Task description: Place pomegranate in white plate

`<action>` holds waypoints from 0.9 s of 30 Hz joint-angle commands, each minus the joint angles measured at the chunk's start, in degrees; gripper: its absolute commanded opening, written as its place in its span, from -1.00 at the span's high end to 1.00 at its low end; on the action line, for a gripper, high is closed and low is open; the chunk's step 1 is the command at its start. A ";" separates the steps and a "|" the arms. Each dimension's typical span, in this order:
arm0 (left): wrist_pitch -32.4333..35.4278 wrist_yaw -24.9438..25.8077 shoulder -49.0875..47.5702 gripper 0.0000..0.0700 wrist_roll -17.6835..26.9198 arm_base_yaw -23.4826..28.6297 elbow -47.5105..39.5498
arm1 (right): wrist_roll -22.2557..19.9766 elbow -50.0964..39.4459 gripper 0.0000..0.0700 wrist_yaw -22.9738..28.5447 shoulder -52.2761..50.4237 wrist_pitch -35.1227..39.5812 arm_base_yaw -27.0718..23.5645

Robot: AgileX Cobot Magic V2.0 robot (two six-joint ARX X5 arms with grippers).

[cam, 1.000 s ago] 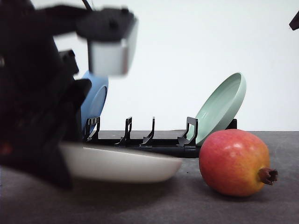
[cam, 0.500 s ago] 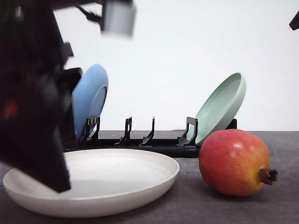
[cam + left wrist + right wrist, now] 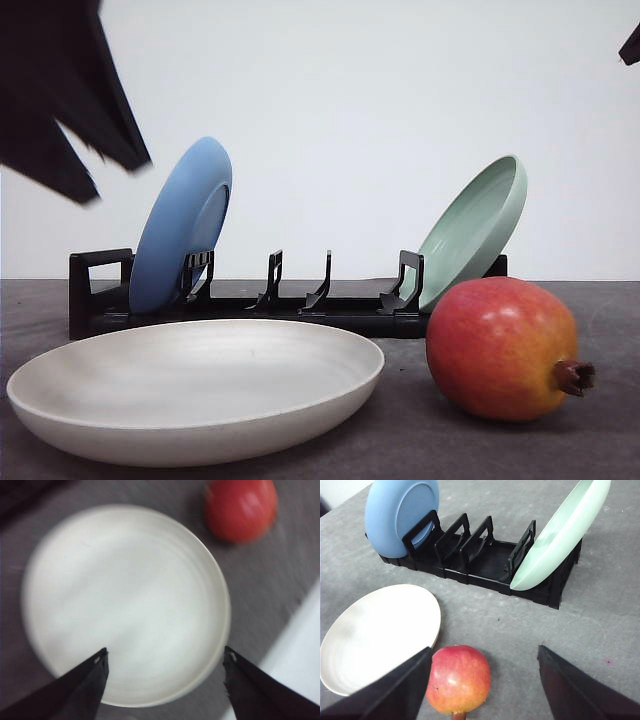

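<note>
the white plate (image 3: 195, 395) lies flat on the grey table (image 3: 600, 330), and the pomegranate (image 3: 500, 347) sits on the table just beside its right rim, stub pointing right — not yet lifted, by our reading, so the step in hand is the reach for the fruit.

our left gripper (image 3: 165, 657) hangs above the plate with its fingers spread wide and nothing between them; that view is blurred. our right gripper (image 3: 482, 652) hovers high to the right of the fruit, its two fingers also apart, both well short of the pomegranate (image 3: 458, 679) and touching neither side as far as we can tell.

we judge the right arm better placed for the pick: it needs to come down so the fingers straddle the widest part, close firmly on the smooth round skin — which may slip or roll — then lift and carry the fruit the short way left over the raised rim.

behind both stands a black rack (image 3: 485, 562) holding a blue plate (image 3: 182, 222) at its left end and a pale green plate (image 3: 472, 232) leaning at its right. the green plate tilts toward the fruit's side, so we keep the lift low and forward of it. the left arm over the plate may crowd the drop.
</note>
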 commanded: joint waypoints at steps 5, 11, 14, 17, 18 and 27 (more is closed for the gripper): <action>2.74 0.01 -6.73 -0.24 -2.40 11.51 0.84 | 2.01 1.01 -0.22 -0.74 0.17 -0.95 0.26; 5.28 0.17 -13.56 -0.24 -3.06 22.15 -1.73 | 8.48 1.24 -0.22 -4.63 0.32 -3.63 0.36; 5.47 0.33 -16.57 -0.24 -3.06 25.35 -4.51 | 9.22 2.02 -0.23 -4.72 1.13 -5.68 0.76; 6.29 1.15 -19.05 -0.24 -3.79 27.17 -7.08 | 9.21 3.25 -0.23 -4.32 3.20 -7.78 1.89; 6.34 1.26 -19.58 -0.24 -3.88 27.48 -7.51 | 9.21 3.68 -0.23 -3.97 4.20 -8.30 2.45; 6.39 1.22 -20.03 -0.24 -3.85 27.78 -7.76 | 9.35 8.46 -0.24 8.38 17.30 -10.13 11.91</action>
